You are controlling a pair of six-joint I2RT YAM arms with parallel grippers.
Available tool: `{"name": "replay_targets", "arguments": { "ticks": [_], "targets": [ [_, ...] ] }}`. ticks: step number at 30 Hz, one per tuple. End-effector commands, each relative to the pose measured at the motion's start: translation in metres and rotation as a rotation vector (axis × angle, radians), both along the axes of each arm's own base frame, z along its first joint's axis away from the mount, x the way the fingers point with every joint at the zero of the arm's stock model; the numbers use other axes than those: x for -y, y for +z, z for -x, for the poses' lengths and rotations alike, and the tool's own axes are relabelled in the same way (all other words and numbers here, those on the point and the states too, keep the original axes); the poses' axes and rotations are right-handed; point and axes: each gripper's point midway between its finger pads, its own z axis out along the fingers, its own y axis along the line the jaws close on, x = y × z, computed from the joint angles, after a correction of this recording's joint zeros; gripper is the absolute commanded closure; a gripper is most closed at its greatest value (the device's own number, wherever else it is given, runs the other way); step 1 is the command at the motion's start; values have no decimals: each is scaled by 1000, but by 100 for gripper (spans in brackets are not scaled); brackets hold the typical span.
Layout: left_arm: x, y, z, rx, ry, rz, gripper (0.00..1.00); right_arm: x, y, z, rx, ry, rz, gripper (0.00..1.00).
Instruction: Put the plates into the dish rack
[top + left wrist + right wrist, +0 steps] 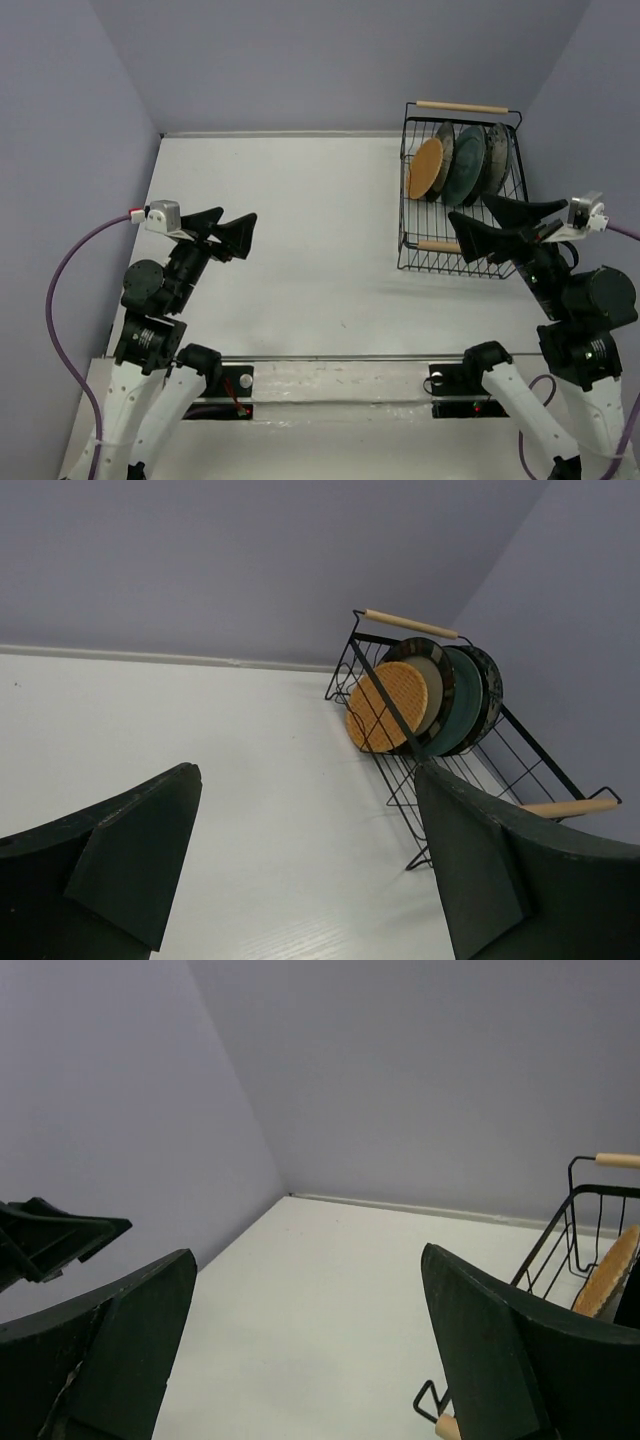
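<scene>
With its jaws spread and empty, the left gripper (232, 228) hangs well left of the dish rack (404, 205), the right gripper (470, 215), equally spread and empty, hovers over the rack's near end, and the plates (465, 165) stand on edge in its far half.

Black wire dish rack (404, 215), light wooden rod handles at both ends. Round plates stand on edge inside, near the far handle: small orange-tan plate (426, 168) leftmost, then dark-rimmed beige plate (446, 142), then teal plate (466, 165).

Left pincer (238, 217), right pincer (468, 207) — both agape
</scene>
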Motion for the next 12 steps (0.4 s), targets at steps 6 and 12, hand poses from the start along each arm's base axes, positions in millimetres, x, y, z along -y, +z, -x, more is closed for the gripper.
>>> {"name": "replay_targets", "arguments": {
  "ticks": [6, 12],
  "targets": [
    [1, 20, 6, 104, -17, -3, 1, -3, -81, 14, -160, 51, -63, 0],
    [4, 13, 1, 84, -26, -14, 1, -4, -81, 12, -175, 49, -66, 0]
  ]
}}
